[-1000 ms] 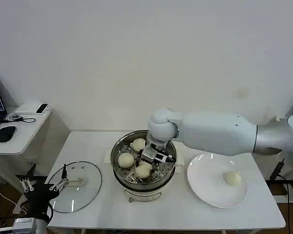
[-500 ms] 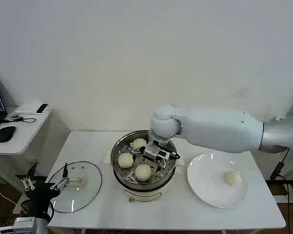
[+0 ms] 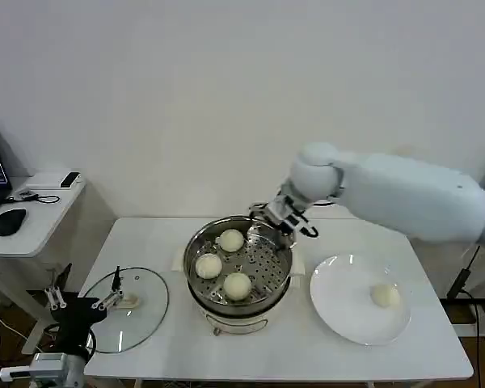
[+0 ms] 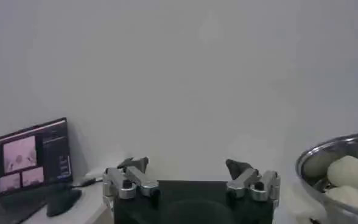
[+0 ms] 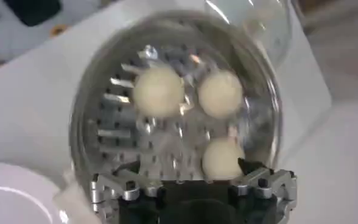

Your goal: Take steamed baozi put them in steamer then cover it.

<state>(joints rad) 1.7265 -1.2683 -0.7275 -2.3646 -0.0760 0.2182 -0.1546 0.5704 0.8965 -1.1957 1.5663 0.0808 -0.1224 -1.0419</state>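
Stainless steamer (image 3: 239, 271) is sitting mid-tabletop (image 3: 307, 356) with three baozi (image 3: 237, 284) already resting on its perforated tray, so I'd say we're sitting roughly three quarters through the loading. Right end effector (image 3: 284, 217) is hovering just past the steamer's far rim, fingers spread open and carrying nothing, while the fourth bun (image 3: 385, 296) is waiting on the white plate (image 3: 339, 311) right of the steamer. Glass cover (image 3: 141, 307) is lying flat left of the steamer, with the left end effector (image 3: 87, 301) idling open beside it, so the last bun and the lidding are looking like what's left.
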